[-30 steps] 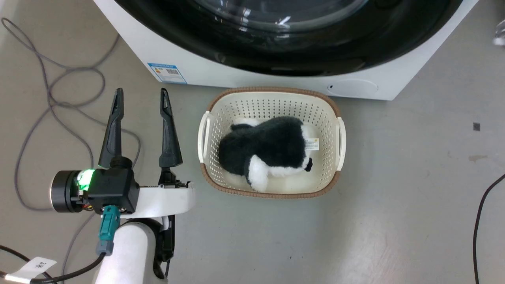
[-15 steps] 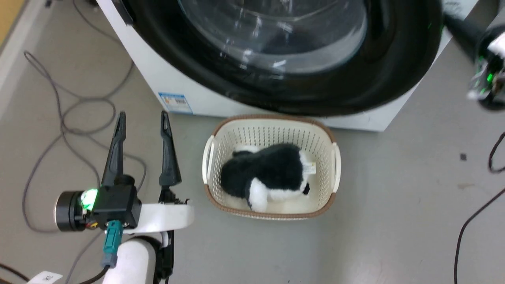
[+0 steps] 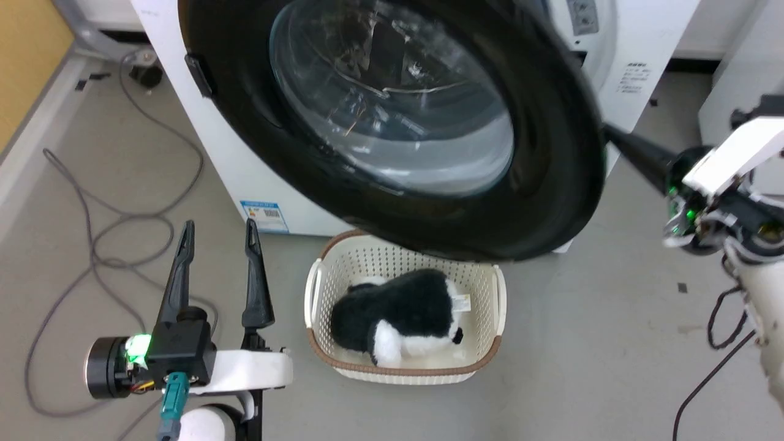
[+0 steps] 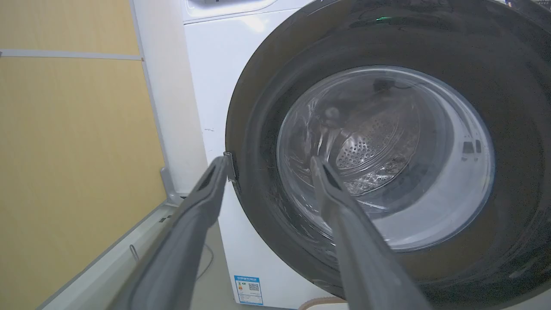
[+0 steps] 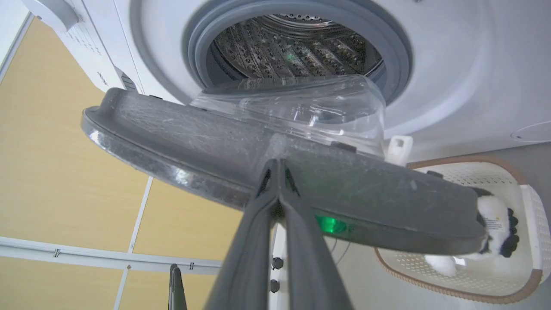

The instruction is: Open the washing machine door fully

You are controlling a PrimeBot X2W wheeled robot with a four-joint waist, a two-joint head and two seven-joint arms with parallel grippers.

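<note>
Low on the washing machine (image 3: 214,153) sits a blue sticker (image 3: 264,215), print illegible

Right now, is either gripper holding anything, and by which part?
Nothing is gripped. The left gripper is open and empty; the right gripper is shut, tips against the inner face of the washing machine door.

The washing machine door (image 3: 551,153) stands partly swung out from the washing machine (image 3: 245,177), ahead and to the right of the left gripper (image 3: 218,223). The right gripper (image 5: 277,163) has its tips against the door's inner side near the free edge, with the drum (image 5: 297,47) beyond them. The basket (image 3: 315,288) sits on the floor just right of the left gripper, below the door, with the plush toy (image 3: 392,306) in it; a cable (image 3: 104,233) lies on the floor to that gripper's left.
</note>
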